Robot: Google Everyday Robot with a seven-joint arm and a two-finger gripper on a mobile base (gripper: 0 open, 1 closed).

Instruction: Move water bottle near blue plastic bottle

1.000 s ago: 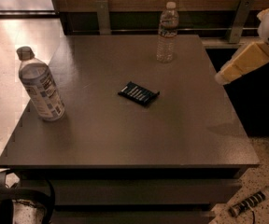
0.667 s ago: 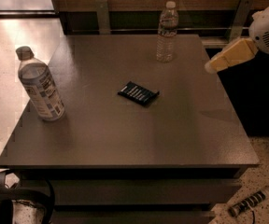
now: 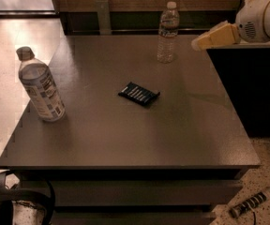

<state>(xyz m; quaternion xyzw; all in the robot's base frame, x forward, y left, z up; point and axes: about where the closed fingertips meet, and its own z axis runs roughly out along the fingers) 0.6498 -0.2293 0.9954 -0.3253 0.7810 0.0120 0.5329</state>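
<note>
- The water bottle (image 3: 168, 32) stood at the far edge, well apart from the blue plastic bottle (image 3: 40, 86) at left; the move was not yet done.
- The gripper (image 3: 211, 37) hovered right of it, apart; open or closed could not be told.

The square, dark grey-brown counter (image 3: 125, 139) carries three things. A small clear ribbed water bottle (image 3: 167, 32) with a white cap stands upright near its far edge. A larger blue plastic bottle (image 3: 41, 88) with a blue-and-white label stands by the left edge, well apart. A flat dark packet (image 3: 138, 93) lies between them, near the middle. The tan gripper (image 3: 199, 43) hangs over the far right corner.
</note>
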